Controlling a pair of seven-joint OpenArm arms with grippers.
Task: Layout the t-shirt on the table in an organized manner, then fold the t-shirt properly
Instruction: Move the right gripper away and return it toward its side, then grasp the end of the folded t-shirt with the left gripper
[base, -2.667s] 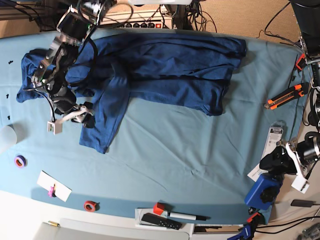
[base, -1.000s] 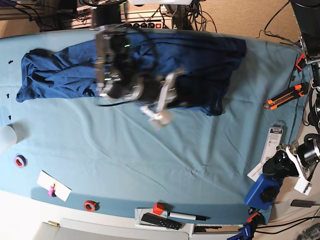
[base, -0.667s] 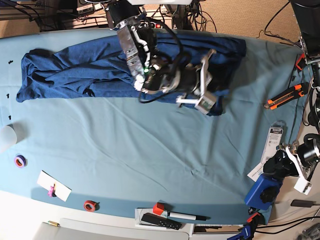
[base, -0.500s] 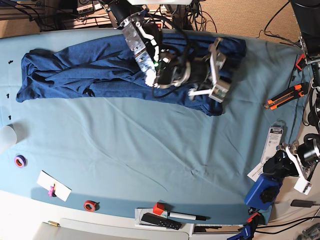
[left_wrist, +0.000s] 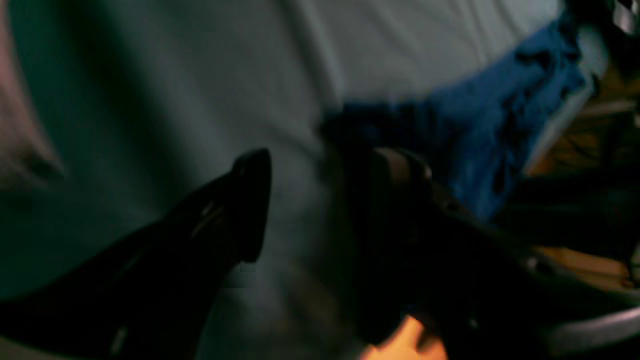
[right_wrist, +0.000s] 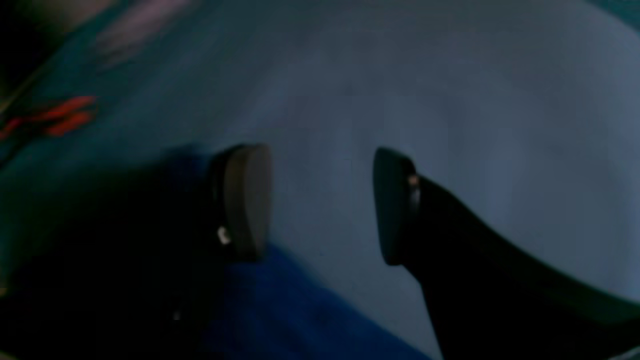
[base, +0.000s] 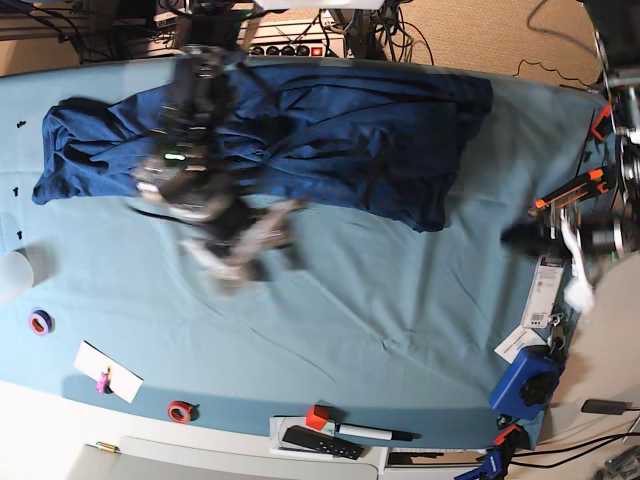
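**Both grippers empty above the cloth**

We see the right gripper (right_wrist: 320, 200) with jaws spread and nothing between them, over the wide table covered in wrinkled light teal cloth (base: 400, 320). The left gripper (left_wrist: 315, 200) also stands spread, empty. The dark navy knit t-shirt (base: 340, 130) lies stretched across the upper part of the base frame.

The overhead view is showing bright, even light and staying mostly sharp, though the moving black right arm (base: 205, 190) is smearing into motion blur. Both wrist views are looking dim and soft; the dark navy-blue knit t-shirt (left_wrist: 480, 125) and wrinkled teal-covered table (right_wrist: 450, 90) are blurring out of focus.
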